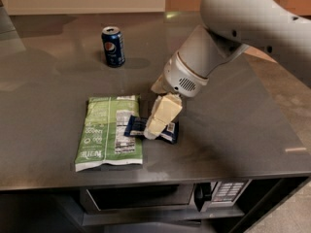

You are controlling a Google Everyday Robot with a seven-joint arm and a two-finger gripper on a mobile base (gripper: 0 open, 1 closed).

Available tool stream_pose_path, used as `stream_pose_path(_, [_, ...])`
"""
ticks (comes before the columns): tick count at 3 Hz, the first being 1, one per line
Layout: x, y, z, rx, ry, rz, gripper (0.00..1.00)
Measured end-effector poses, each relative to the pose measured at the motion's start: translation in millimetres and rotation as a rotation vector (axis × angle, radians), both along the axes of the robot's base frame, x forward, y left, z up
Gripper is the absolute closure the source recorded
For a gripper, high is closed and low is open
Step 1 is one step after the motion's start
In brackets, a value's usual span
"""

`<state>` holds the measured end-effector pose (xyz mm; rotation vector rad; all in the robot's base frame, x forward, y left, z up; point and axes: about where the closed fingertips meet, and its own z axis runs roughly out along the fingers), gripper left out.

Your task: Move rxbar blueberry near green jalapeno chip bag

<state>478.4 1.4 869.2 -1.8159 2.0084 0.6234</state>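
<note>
The green jalapeno chip bag (109, 130) lies flat on the grey table, label side up, at the front left. The rxbar blueberry (167, 131), a small dark blue bar, lies just right of the bag, and its left end touches or overlaps the bag's right edge. My gripper (154, 125) reaches down from the white arm at the upper right. Its cream tip is right on top of the bar's middle and hides that part.
A blue Pepsi can (112, 45) stands upright at the back left, well away from the bag. The table's front edge (194, 177) runs just below the bag, with a microwave (146, 198) underneath. Bare tabletop lies to the right of the bar.
</note>
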Motion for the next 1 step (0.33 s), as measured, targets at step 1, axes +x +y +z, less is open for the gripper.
stream_pose_path(1, [0.0, 0.0, 0.0, 0.000, 0.000, 0.000, 0.00])
